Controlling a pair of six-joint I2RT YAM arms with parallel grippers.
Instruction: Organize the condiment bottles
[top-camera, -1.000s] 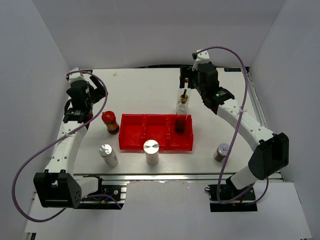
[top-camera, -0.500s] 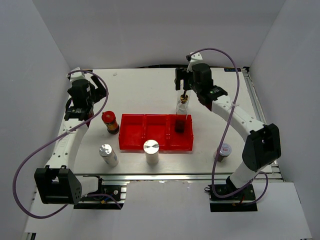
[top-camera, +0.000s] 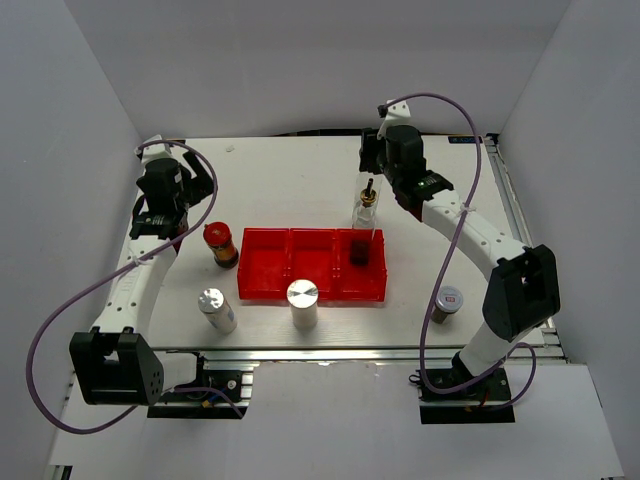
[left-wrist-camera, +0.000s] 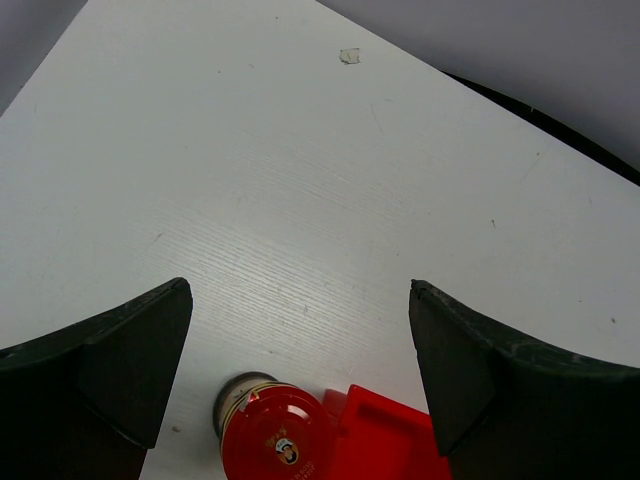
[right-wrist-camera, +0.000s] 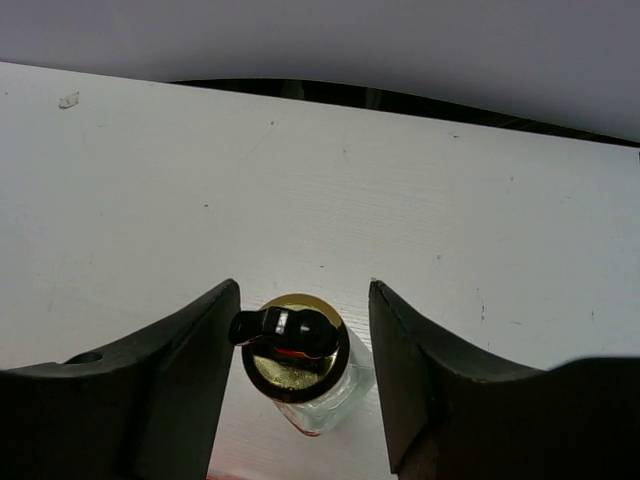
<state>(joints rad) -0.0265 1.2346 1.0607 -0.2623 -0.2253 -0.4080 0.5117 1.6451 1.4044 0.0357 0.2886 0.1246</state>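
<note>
Seen from above, a white desk (top-camera: 290, 180) holds a red tray (top-camera: 265, 285) with three compartments. One glass bottle (top-camera: 361, 250) stands in the right compartment. A second glass bottle (top-camera: 366, 210) stands on the desk just behind that compartment.

The right gripper (top-camera: 372, 170) hovers over this second bottle. In its wrist view the fingers are spread apart, one on each side of the gold spout (right-wrist-camera: 295, 350), grasping nothing. The left gripper (left-wrist-camera: 300, 300) is also spread wide and empty, above the red-lidded jar (left-wrist-camera: 277, 440), which is just left of the tray.

Two silver cylinders (top-camera: 217, 308) (top-camera: 302, 303) stand at the tray's near side. A short jar (top-camera: 445, 303) sits well to the right.

Likely risk: the bottle is tall and narrow, so an off-centre descent could let a finger nudge the spout and topple it. A pinch on the spout alone may slip.
</note>
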